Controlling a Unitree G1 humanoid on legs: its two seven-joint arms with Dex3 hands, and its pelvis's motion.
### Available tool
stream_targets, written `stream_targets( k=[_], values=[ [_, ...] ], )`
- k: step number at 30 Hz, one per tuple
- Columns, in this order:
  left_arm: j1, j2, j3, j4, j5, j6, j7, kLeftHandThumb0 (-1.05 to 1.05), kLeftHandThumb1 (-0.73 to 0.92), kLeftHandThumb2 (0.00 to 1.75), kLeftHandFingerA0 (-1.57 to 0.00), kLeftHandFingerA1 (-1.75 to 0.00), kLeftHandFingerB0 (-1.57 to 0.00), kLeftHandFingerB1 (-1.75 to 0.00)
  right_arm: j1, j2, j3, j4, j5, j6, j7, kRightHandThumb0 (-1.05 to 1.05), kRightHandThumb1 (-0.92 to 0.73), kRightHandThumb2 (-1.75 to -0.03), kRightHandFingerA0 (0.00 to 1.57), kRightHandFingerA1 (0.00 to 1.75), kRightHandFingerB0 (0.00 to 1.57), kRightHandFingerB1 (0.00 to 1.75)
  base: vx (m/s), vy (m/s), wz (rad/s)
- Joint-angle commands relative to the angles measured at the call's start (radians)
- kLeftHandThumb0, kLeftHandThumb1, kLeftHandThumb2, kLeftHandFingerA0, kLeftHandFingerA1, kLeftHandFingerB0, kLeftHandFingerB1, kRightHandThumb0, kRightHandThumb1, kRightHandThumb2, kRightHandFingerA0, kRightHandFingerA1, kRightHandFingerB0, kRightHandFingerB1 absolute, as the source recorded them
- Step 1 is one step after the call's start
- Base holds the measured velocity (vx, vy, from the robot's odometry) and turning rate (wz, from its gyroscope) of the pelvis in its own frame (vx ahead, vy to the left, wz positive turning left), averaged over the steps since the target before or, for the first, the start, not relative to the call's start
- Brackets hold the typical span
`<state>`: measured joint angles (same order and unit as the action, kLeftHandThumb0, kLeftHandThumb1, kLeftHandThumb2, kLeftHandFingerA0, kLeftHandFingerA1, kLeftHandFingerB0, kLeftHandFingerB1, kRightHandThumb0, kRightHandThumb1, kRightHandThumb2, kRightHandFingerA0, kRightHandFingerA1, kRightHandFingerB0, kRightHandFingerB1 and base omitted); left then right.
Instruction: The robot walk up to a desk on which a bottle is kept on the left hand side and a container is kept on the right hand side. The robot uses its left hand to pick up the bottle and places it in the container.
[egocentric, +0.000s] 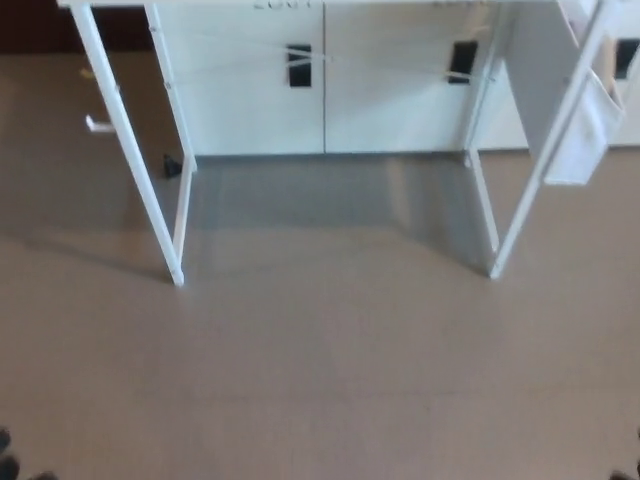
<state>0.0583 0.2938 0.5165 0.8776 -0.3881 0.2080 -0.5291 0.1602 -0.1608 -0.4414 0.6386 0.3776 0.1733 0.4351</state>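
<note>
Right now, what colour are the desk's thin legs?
White, clearest in the head view: thin metal desk legs on a brown floor.

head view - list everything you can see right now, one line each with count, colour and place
desk legs: four, white; two long front ones ending on the floor at left and right, two behind them nearer the cabinets
desk top edge: one, white strip, along the top left border
cabinet doors: two, white, across the top behind the desk, seam near centre
dark handles: two, black, one on each door; a third dark patch at the far right edge
white hanging piece: one, upper right, by the right front leg
small white object: one, upper left, too blurred to identify
floor: grey-brown, lower two thirds
bottle and container: not in view
left hand: dark tips only, bottom left corner
right hand: barely showing, bottom right corner
</note>
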Motion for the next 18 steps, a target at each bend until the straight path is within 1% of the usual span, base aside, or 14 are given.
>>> stream_targets(
  k=[1, 2, 5, 6, 8, 9, 10, 12, 13, 14, 15, 16, 17, 18],
  values=[
    [0.113, -0.005, -0.032, -0.018, 0.012, -0.020, -0.042, -0.30, 0.69, 0.59, -0.54, -0.51, -0.26, -0.47, 0.124, -0.014, -0.007, 0.007, 0.018, -0.039, 0.082, -0.52, -0.35, -0.71, 0.32, 0.53, 0.36, 0.49, 0.62, -0.205, 0.41],
    [0.126, -0.003, -0.037, -0.012, 0.013, -0.029, -0.057, -0.33, 0.68, 0.59, -0.52, -0.51, -0.24, -0.47, 0.141, -0.010, -0.009, 0.010, 0.014, -0.045, 0.070, -0.47, -0.40, -0.53, 0.44, 0.44, 0.51, 0.39, 0.57, -0.205, 0.23],
    [0.141, 0.000, -0.047, 0.002, 0.016, -0.046, -0.074, -0.34, 0.64, 0.59, -0.51, -0.52, -0.24, -0.48, 0.160, -0.006, -0.013, 0.031, 0.007, -0.067, 0.053, -0.46, -0.40, -0.52, 0.47, 0.44, 0.53, 0.39, 0.44, -0.363, 0.52],
    [0.148, 0.001, -0.055, 0.002, 0.026, -0.068, -0.073, -0.35, 0.64, 0.59, -0.57, -0.52, -0.23, -0.46, 0.164, -0.004, -0.016, 0.037, 0.011, -0.069, 0.054, -0.43, -0.41, -0.52, 0.49, 0.44, 0.56, 0.40, 0.37, -0.100, -0.03],
    [0.167, 0.007, -0.075, 0.008, 0.049, -0.120, -0.087, -0.36, 0.61, 0.58, -0.58, -0.52, -0.21, -0.48, 0.187, 0.006, -0.019, 0.031, 0.019, -0.066, 0.056, -0.45, -0.39, -0.52, 0.49, 0.45, 0.54, 0.40, 0.36, -0.081, 0.00],
    [0.167, 0.007, -0.075, 0.008, 0.049, -0.120, -0.087, -0.36, 0.61, 0.58, -0.58, -0.52, -0.21, -0.48, 0.187, 0.006, -0.019, 0.031, 0.019, -0.066, 0.056, -0.45, -0.39, -0.52, 0.49, 0.45, 0.54, 0.40, 0.36, -0.063, -0.08],
    [0.170, 0.012, -0.086, 0.021, 0.056, -0.141, -0.091, -0.37, 0.60, 0.58, -0.62, -0.52, -0.23, -0.48, 0.207, 0.008, -0.014, 0.031, 0.017, -0.083, 0.070, -0.47, -0.39, -0.53, 0.45, 0.45, 0.51, 0.39, 0.40, -0.019, -0.13],
    [0.166, 0.016, -0.094, 0.033, 0.059, -0.149, -0.090, -0.37, 0.63, 0.59, -0.62, -0.51, -0.23, -0.47, 0.205, 0.005, -0.014, 0.054, 0.016, -0.098, 0.078, -0.46, -0.41, -0.53, 0.46, 0.45, 0.52, 0.40, 0.36, 0.038, -0.18],
    [0.159, 0.020, -0.099, 0.043, 0.059, -0.152, -0.092, -0.42, 0.48, 0.77, -0.51, -0.59, -0.19, -0.52, 0.201, 0.005, -0.017, 0.074, 0.018, -0.106, 0.078, -0.47, -0.41, -0.53, 0.48, 0.45, 0.55, 0.40, 0.29, 0.067, -0.23],
    [0.156, 0.022, -0.100, 0.048, 0.058, -0.154, -0.095, -0.42, 0.48, 0.77, -0.51, -0.59, -0.19, -0.52, 0.202, 0.006, -0.018, 0.077, 0.019, -0.107, 0.076, -0.47, -0.41, -0.53, 0.48, 0.45, 0.55, 0.40, 0.31, 0.099, -0.28],
    [0.157, 0.023, -0.103, 0.046, 0.058, -0.157, -0.099, -0.37, 0.65, 0.59, -0.57, -0.52, -0.22, -0.49, 0.206, 0.008, -0.021, 0.074, 0.023, -0.102, 0.072, -0.45, -0.40, -0.53, 0.49, 0.45, 0.58, 0.40, 0.39, 0.128, -0.17],
    [0.157, 0.024, -0.108, 0.043, 0.059, -0.154, -0.093, -0.33, 0.67, 0.59, -0.58, -0.51, -0.25, -0.49, 0.210, 0.011, -0.024, 0.079, 0.027, -0.102, 0.068, -0.44, -0.40, -0.53, 0.47, 0.45, 0.55, 0.40, 0.47, 0.099, -0.24],
    [0.157, 0.024, -0.108, 0.043, 0.059, -0.154, -0.093, -0.33, 0.67, 0.59, -0.58, -0.51, -0.25, -0.49, 0.210, 0.011, -0.024, 0.079, 0.027, -0.102, 0.068, -0.44, -0.40, -0.53, 0.47, 0.45, 0.55, 0.40, 0.60, 0.218, 0.42],
    [0.155, 0.026, -0.113, 0.044, 0.060, -0.148, -0.080, -0.34, 0.67, 0.59, -0.59, -0.51, -0.27, -0.50, 0.214, 0.014, -0.027, 0.089, 0.027, -0.108, 0.069, -0.44, -0.40, -0.52, 0.46, 0.45, 0.53, 0.39, 0.37, 0.230, -0.60]
  ],
)
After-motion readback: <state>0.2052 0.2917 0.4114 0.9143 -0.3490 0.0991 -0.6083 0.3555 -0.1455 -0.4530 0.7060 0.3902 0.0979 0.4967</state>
